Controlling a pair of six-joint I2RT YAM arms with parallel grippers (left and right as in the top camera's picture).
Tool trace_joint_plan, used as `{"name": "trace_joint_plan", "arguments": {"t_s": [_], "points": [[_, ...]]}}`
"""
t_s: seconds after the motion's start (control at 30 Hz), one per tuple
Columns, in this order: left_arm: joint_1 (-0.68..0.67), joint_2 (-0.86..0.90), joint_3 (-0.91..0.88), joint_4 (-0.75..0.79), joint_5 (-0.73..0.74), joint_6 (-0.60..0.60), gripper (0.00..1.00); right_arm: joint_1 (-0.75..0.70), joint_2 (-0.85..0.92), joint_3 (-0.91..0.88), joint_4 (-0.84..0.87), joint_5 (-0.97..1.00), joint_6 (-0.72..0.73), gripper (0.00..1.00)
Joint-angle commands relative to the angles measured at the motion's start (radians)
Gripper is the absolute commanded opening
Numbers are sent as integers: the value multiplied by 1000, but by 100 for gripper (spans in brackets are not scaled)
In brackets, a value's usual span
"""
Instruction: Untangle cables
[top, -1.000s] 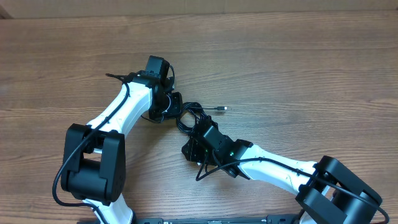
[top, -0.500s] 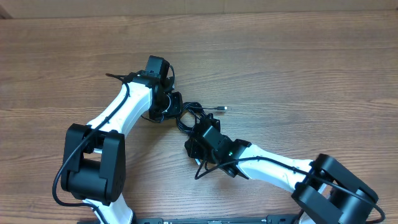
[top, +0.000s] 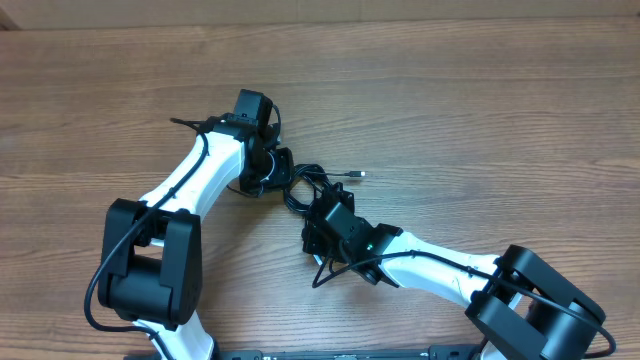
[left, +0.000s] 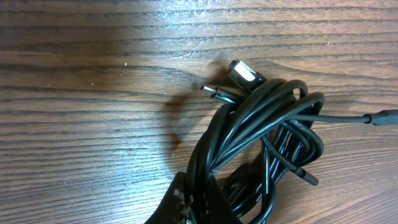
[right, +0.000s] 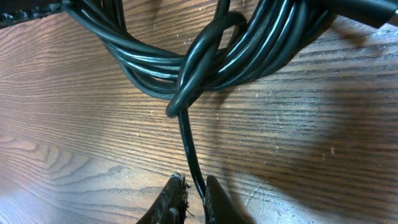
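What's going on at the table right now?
Both arms are working on one tangle of black cables in the middle of the table. The left gripper is shut on the cable bundle, whose loops are bunched together with a silver plug sticking out. The right gripper pinches a single strand that comes out of a wrap around the bundle. The cables are not yet untangled.

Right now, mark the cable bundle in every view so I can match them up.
Overhead: cable bundle just left of centre, mid-height.
Left wrist: cable bundle fills the lower right.
Right wrist: cable bundle runs across the top.
Shared landmark: silver plug, right of the bundle overhead, its cable running off the right edge in the left wrist view; absent from right wrist.
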Motion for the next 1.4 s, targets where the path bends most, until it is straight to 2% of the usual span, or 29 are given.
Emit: {"name": "trace_joint_plan", "arguments": {"t_s": [0.0, 0.13, 0.2, 0.37, 0.6, 0.67, 0.77, 1.07, 1.13, 1.17, 1.23, 1.33, 1.37], "points": [[-4, 6, -2, 3, 11, -6, 5, 2, 21, -5, 0, 35, 1, 11], [-4, 5, -2, 2, 11, -6, 5, 2, 62, -4, 33, 14, 1, 10], [-4, 6, -2, -3, 11, -6, 5, 2, 60, -4, 42, 3, 1, 4], [-4, 6, -2, -4, 10, 6, 4, -2, 45, -3, 50, -3, 1, 4], [-4, 6, -2, 5, 8, 163, 4, -47, 29, -3, 53, -4, -11, 4], [-4, 6, -2, 7, 8, 174, 4, -64, 28, -3, 61, -14, -20, 4], [-4, 6, -2, 8, 8, 175, 4, -96, 24, -3, 159, -174, -140, 4], [-4, 6, -2, 11, 8, 189, 4, -176, 13, -3, 180, -195, -143, 4], [-4, 6, -2, 11, 8, 189, 4, -196, 11, -3, 187, -250, -144, 4], [-4, 6, -2, 11, 8, 189, 5, -202, 11, -3, 192, -293, -146, 4], [-4, 5, -2, 11, 8, 189, 5, -209, 7, -3, 225, -412, -196, 22], [-4, 6, -2, 11, 8, 189, 5, -209, 2, -3, 224, -489, -195, 35], [-4, 6, -2, 11, 8, 189, 5, -209, 2, -3, 218, -498, -187, 36]]}}
